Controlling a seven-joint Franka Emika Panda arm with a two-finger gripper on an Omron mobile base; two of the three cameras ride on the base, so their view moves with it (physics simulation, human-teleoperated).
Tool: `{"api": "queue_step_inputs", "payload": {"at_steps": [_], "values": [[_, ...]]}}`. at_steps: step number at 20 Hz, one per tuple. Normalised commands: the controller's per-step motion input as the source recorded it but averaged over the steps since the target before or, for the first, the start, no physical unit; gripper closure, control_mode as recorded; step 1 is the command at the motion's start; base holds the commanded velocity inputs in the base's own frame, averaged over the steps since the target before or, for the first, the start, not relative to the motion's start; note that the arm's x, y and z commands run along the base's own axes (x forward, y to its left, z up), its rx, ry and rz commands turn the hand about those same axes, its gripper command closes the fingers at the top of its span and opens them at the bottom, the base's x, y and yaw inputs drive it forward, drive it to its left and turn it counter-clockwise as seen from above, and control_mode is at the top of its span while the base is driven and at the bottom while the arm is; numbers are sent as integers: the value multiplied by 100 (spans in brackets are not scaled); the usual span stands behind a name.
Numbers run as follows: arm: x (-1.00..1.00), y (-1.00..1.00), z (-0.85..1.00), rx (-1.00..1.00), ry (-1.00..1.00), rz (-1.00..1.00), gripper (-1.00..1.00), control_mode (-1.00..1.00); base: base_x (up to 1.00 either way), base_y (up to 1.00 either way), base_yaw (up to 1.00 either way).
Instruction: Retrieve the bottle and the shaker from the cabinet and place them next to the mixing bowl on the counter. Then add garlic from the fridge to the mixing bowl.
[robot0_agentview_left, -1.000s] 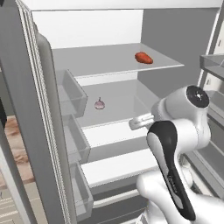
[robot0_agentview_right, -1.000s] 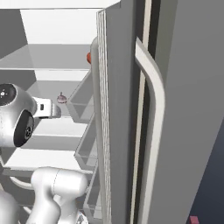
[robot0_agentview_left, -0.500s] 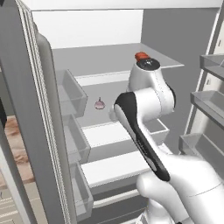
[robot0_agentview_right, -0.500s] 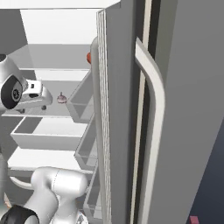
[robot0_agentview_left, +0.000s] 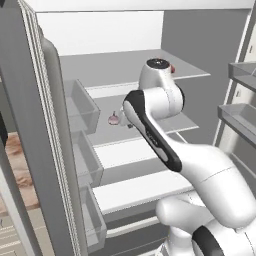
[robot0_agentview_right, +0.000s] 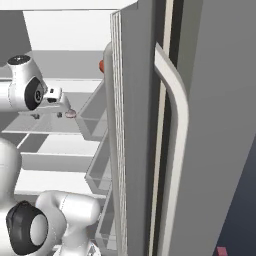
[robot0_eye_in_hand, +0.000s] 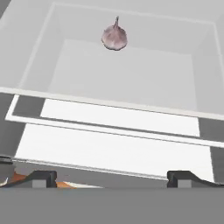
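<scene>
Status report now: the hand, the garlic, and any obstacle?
Hand open, empty, inside the fridge. Garlic on its shelf ahead, untouched. Nothing between the fingers and the bulb.

Pink-brown countertop (robot0_agentview_left: 20, 170) at left, dark wall (robot0_agentview_right: 235, 210) at right.

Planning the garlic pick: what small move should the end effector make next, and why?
Probably ease forward toward the garlic until it sits between the fingertips. The end effector is open and empty, and the bulb lies ahead on the fridge shelf, untouched.

arm swung left, end effector (robot0_eye_in_hand: 111, 177) nearer garlic (robot0_eye_in_hand: 114, 36)
</scene>
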Motion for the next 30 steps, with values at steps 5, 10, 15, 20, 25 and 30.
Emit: {"api": "queue_step_inputs", "payload": {"at_steps": [5,10,15,20,25,30], "values": [[4,10,-29,9,-24,-1,-100,-100,0,0,0],[8,11,-24,9,-25,0,-100,-100,0,0,0],[18,3,-1,3,-9,-3,-100,-100,0,0,0],[63,0,0,0,1,-6,-100,-100,0,0,0],[49,0,0,0,0,-4,-100,-100,0,0,0],[55,0,-3,0,5,-1,-100,-100,0,0,0]]}}
